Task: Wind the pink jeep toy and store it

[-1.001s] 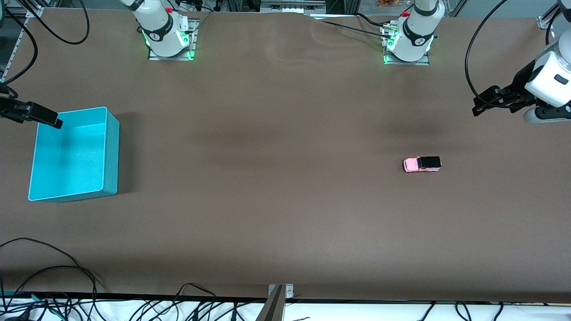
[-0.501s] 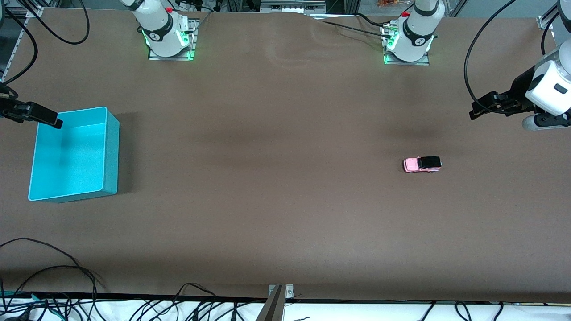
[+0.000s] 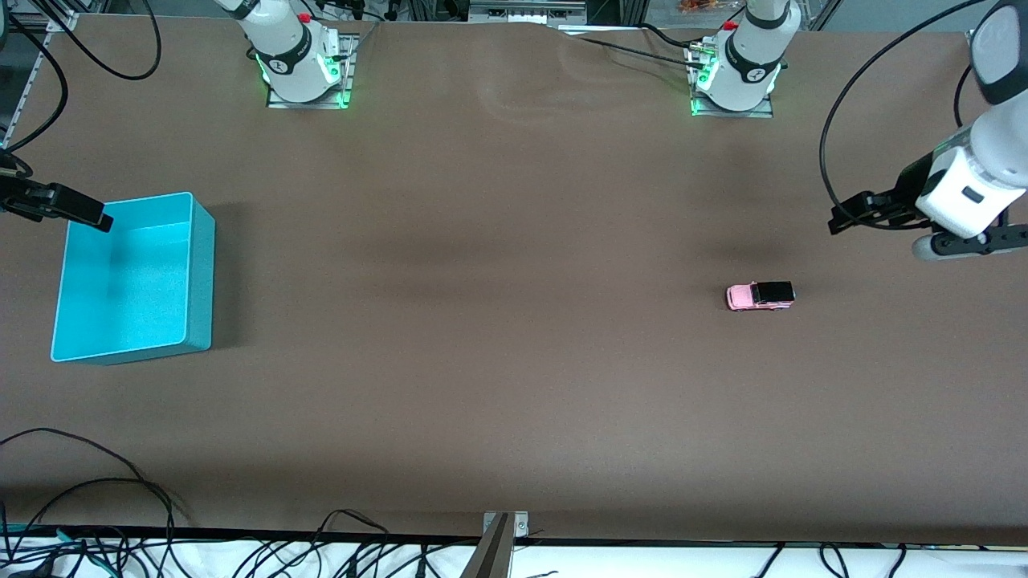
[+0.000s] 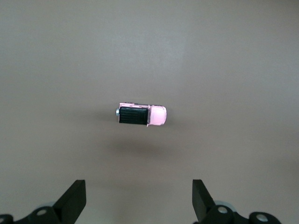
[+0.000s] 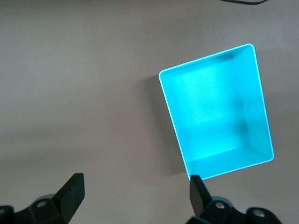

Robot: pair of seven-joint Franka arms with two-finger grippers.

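- Two steps, winding and storing, both remain to be done, judging from how things lie.
- Jeep [image 3: 760, 295]: stands on its wheels on the bare table [image 3: 498, 321], toward the left arm's end, untouched by either gripper; the left wrist view shows it [image 4: 141, 115] alone on the cloth.
- Bin [image 3: 128, 277]: sits at the right arm's end, well apart from the jeep; the right wrist view shows its inside [image 5: 215, 112] with nothing in it.
- Left gripper [image 3: 842, 218]: in the air over the table near its end, short of the jeep; its fingers [image 4: 74, 198] are spread wide and hold nothing.
- Right gripper [image 3: 96, 218]: waits over the bin's rim at the corner farther from the front camera; its fingers [image 5: 70, 189] are likewise wide apart and hold nothing.
- Progress, as a judgement: at the very start, with the approach to the jeep the step in hand.
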